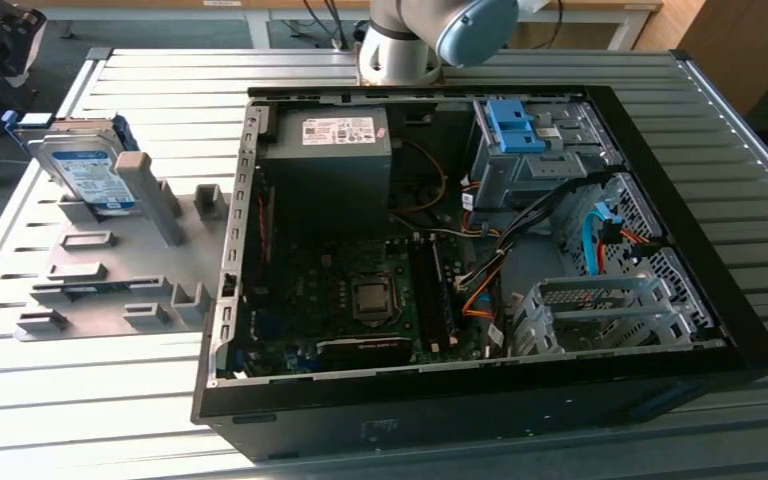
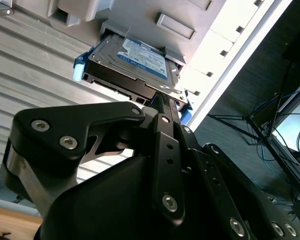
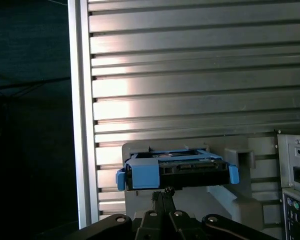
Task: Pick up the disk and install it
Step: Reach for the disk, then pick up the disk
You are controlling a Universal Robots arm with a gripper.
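The disk (image 1: 87, 172) is a silver hard drive with a white-and-blue label and a blue frame. It stands tilted on edge in a grey holder (image 1: 104, 290) at the exterior view's left, on the slatted table. Both wrist views look along the black gripper toward it: the disk (image 2: 140, 57) shows its label face, and the disk (image 3: 190, 172) shows its dark connector edge between blue tabs. My gripper (image 3: 163, 191) has its thin fingers together, short of the disk and holding nothing. In the second wrist view the gripper (image 2: 160, 100) points at the disk's lower edge.
An open black computer case (image 1: 704, 330) lies on the table at the exterior view's right, with a grey power supply (image 1: 331, 160), a drive cage holding a blue clip (image 1: 518, 125), a second metal cage (image 1: 598, 310) and loose cables. The arm's base (image 1: 411, 40) stands behind it.
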